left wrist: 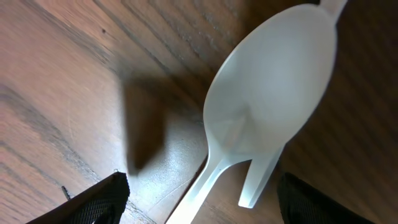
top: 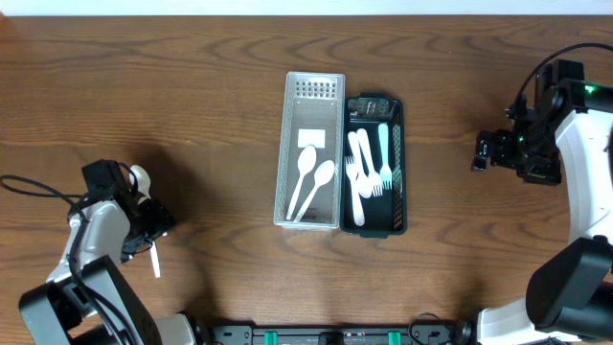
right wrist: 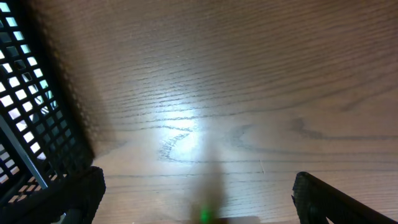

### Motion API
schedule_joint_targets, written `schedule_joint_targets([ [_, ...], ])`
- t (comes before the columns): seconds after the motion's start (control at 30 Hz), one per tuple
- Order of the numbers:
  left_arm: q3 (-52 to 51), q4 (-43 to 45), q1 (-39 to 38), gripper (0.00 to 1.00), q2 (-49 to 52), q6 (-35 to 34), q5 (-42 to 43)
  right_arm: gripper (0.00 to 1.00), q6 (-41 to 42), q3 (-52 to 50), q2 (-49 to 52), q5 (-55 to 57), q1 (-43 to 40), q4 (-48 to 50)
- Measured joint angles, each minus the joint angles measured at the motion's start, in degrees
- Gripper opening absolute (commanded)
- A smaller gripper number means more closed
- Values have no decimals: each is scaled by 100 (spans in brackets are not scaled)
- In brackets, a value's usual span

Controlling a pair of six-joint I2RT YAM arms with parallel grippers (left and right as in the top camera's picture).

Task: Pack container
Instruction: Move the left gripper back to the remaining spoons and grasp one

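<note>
a white plastic spoon (left wrist: 273, 93) lies on the wooden table (left wrist: 56, 93) at the near left, between the spread, empty fingers of the left gripper (left wrist: 208, 202). it looks light, stiff and slick, best pinched across its narrow handle. the pale slotted plastic tray (top: 314, 91) holding two spoons (top: 311, 177) sits centre, against the black mesh tray (top: 398, 163) of forks (top: 369, 168). the right gripper (right wrist: 208, 196) gapes empty

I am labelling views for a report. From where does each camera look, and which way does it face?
Overhead: above the table, looking straight down; left arm and right arm show.
Left wrist: on the left arm, close above a white spoon; left fingers at bottom corners.
Right wrist: on the right arm, facing the tabletop; right fingers at bottom corners.
Shared: overhead and right wrist both show the black basket.
</note>
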Motion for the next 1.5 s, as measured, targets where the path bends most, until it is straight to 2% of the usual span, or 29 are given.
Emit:
schedule_joint_targets([
  [1.13, -216, -13, 323, 78, -256, -133, -184, 99, 0, 0, 0, 0, 0, -17],
  [1.17, -216, 9, 323, 73, -256, -133, -184, 99, 0, 0, 0, 0, 0, -17],
  [1.27, -232, 120, 328, 48, -232, -186, -181, 99, 0, 0, 0, 0, 0, -15],
  [1.4, -243, 214, 328, 40, -52, -216, -175, 99, 0, 0, 0, 0, 0, -15],
  [1.5, -227, 319, 326, 28, -4, -234, -151, 99, 0, 0, 0, 2, 0, -15],
])
